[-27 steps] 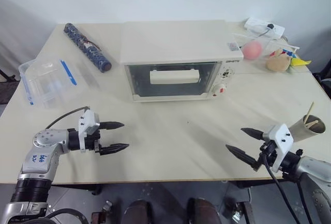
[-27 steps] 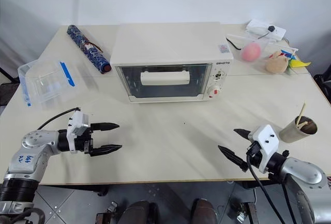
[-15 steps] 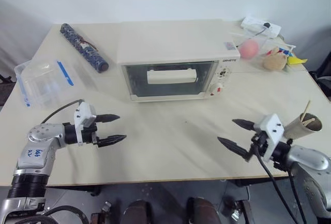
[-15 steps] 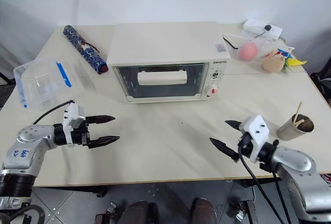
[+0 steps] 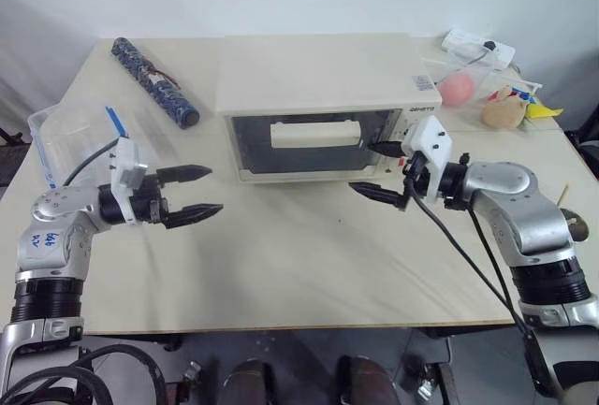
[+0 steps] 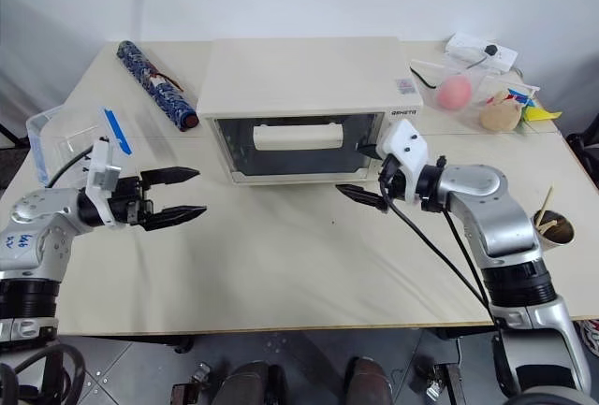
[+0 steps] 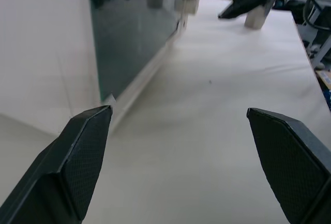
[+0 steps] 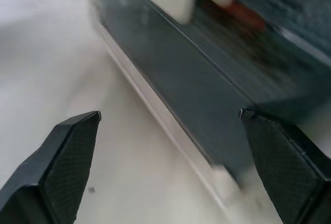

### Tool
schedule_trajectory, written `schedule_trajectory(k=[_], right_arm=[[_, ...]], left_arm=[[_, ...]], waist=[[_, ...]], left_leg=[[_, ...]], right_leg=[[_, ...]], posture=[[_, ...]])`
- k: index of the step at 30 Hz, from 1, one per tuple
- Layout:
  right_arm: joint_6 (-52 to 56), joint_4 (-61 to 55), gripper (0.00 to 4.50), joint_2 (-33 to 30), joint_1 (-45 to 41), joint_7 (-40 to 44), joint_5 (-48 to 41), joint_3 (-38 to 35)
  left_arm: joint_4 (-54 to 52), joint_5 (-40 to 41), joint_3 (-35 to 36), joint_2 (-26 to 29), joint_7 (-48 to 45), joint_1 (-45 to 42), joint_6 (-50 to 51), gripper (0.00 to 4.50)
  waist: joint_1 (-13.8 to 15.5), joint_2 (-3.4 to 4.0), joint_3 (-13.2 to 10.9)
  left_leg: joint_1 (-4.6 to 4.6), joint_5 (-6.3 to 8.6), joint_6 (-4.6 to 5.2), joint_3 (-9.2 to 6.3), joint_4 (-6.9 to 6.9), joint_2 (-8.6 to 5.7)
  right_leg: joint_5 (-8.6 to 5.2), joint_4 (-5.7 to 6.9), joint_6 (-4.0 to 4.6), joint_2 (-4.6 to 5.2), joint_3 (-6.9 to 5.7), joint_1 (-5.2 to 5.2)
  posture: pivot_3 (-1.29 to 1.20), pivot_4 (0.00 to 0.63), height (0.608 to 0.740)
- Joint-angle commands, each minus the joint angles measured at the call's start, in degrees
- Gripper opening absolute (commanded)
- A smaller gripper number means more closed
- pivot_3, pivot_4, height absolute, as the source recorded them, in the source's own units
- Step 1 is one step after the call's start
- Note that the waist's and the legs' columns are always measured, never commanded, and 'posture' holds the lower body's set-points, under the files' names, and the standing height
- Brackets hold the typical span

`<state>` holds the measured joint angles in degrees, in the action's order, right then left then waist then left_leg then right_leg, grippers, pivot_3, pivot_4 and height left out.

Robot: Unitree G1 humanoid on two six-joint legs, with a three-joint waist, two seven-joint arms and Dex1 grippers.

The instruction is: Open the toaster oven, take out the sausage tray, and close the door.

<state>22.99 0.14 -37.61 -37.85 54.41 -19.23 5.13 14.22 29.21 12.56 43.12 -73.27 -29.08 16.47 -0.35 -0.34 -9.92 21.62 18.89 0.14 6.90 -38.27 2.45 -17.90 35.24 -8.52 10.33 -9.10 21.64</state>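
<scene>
The cream-white toaster oven [image 5: 323, 78] stands at the back middle of the table. Its door [image 5: 309, 148] is shut, with the white bar handle [image 5: 314, 134] across the tinted glass. The sausage tray is hidden behind that glass. My right gripper [image 5: 363, 167] is open just in front of the oven's lower right corner, below the knob panel [image 5: 409, 136], pointing left along the door. In the right wrist view the door glass [image 8: 207, 79] lies close between its fingers [image 8: 62, 157]. My left gripper [image 5: 213, 190] is open over the table left of the oven, pointing at it, holding nothing.
A clear plastic box [image 5: 70, 138] sits at the left edge and a blue patterned roll [image 5: 154, 82] lies behind it. A pink ball [image 5: 457, 90], a plush toy [image 5: 504, 108] and a power strip [image 5: 480, 48] crowd the back right. A paper cup with sticks [image 6: 550, 227] stands at the right.
My right gripper has swung from the table's front right edge up to the oven's front right corner. My left gripper has moved a little away from the front edge. Both stay open.
</scene>
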Motion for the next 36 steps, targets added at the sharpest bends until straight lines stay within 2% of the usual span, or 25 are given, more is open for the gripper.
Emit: schedule_trajectory(k=[1,9,14,25,29,32,36], right_arm=[[-1.5,-2.1,4.5,0.5,-2.8,3.0,-1.4,-0.5],[-1.5,-5.6,4.5,0.9,-3.5,6.8,-2.1,-0.1],[1.4,-12.9,4.5,-1.5,-0.8,10.5,-3.9,1.3],[4.3,-20.9,4.5,-2.3,3.6,11.1,-4.1,2.5],[4.3,-21.5,4.5,-2.2,5.0,10.5,-3.7,3.2],[4.4,-21.8,4.5,-2.0,5.4,10.0,-3.7,3.3],[4.1,-21.8,4.5,-2.3,5.9,9.9,-3.6,3.3]], left_arm=[[-0.8,2.0,1.8,1.3,-0.4,-1.7,0.6,4.43],[-1.7,2.4,0.8,0.8,-1.8,-2.5,2.2,4.43],[-1.0,2.1,0.3,0.6,-2.5,-4.0,2.7,4.43],[3.1,0.6,0.4,0.6,-1.8,-8.3,1.4,4.43],[3.6,6.3,3.2,0.9,-6.4,-9.7,4.1,4.43],[4.7,7.9,4.8,1.6,-6.6,-10.1,5.7,3.84],[4.3,8.8,5.8,2.4,-7.2,-9.3,6.5,2.66]], waist=[[-0.1,0.0,0.0],[-0.2,-0.01,0.0],[-0.2,-0.02,0.0],[-0.8,-0.11,-0.1],[-1.3,-0.27,-0.2],[-1.3,-0.28,-0.2],[-1.3,-0.3,-0.2]], left_leg=[[0.01,0.0,0.0,0.0,0.0,0.0],[0.01,0.0,0.0,-0.02,-0.01,0.01],[0.01,0.0,0.0,-0.02,0.0,0.01],[0.05,0.01,-0.03,-0.03,0.08,0.01],[0.05,0.02,-0.04,-0.04,0.08,0.01],[0.05,0.02,-0.04,-0.02,0.07,0.03],[0.05,0.02,-0.04,-0.04,0.06,0.04]], right_leg=[[0.0,-0.01,0.0,0.0,0.0,0.0],[0.0,0.04,0.0,-0.01,-0.01,0.01],[0.0,0.04,0.0,-0.01,-0.01,0.02],[0.0,0.07,0.0,-0.02,-0.05,0.14],[0.0,0.08,0.0,-0.02,-0.08,0.13],[0.0,0.08,0.0,-0.02,-0.06,0.15],[0.0,0.1,0.0,-0.03,-0.07,0.15]], posture=[[0.0,0.15,0.74],[0.0,0.15,0.74],[0.0,0.15,0.74],[0.0,0.15,0.74],[0.0,0.15,0.74],[0.0,0.15,0.74],[0.0,0.15,0.74]])
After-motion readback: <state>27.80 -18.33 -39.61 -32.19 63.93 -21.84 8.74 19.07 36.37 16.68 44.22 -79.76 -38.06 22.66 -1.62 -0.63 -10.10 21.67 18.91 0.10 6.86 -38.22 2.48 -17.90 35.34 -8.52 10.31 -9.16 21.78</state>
